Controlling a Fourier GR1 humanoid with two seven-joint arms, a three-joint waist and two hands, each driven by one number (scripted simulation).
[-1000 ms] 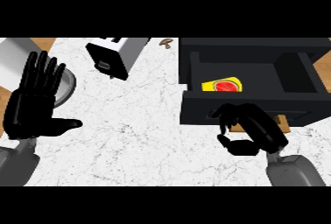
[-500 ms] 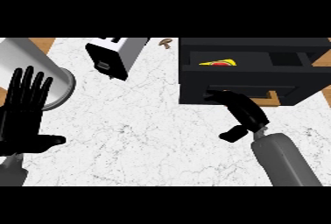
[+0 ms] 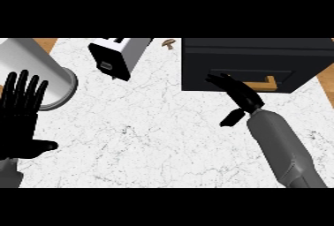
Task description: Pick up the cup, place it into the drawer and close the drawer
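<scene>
Marbled white counter [image 3: 150, 141] holds the black drawer [image 3: 254, 57] at far right, looking shut, directly ahead of the nearer right hand [image 3: 243, 98], fingers straight against its front beside the handle [image 3: 266, 83]; left hand [image 3: 23, 117] rests spread; cup unseen

- Our left hand [image 3: 23, 119] is plain black, with slim fingers and a blunt thumb.
- Our right hand [image 3: 238, 95] is the same black.
- Our right forearm [image 3: 284, 150] and left forearm [image 3: 8, 174] are smooth grey.
</scene>
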